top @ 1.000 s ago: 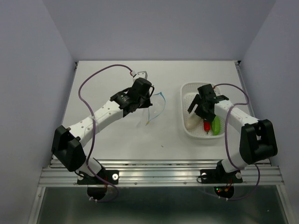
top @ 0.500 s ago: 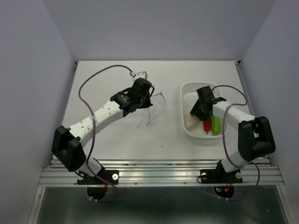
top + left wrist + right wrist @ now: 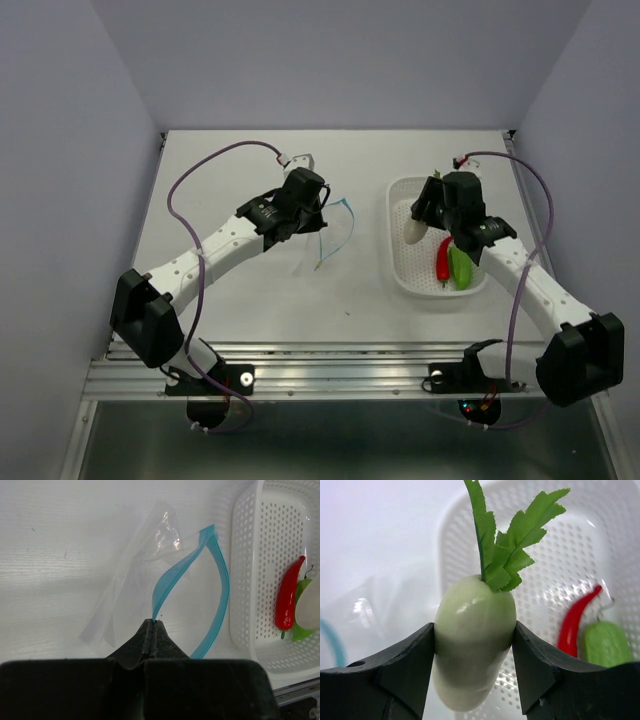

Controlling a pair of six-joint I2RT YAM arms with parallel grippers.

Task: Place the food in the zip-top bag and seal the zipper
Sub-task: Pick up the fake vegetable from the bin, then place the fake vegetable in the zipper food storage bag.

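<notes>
Overall light: bright, even and diffuse from overhead; I see the white table [image 3: 250,300] nearly washed out.
Shadows: faint, soft-edged.
Glare: small glints on the bag [image 3: 161,530] at 12 o'clock; sheen on the radish [image 3: 472,650].
Focus: my right wrist view keeps the radish sharp, the basket [image 3: 620,555] at 2 o'clock soft.

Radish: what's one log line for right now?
left end effector: shut on zipper, zip-top bag mouth open | right end effector: shut on radish, above basket | chili, pod: in basket
</notes>
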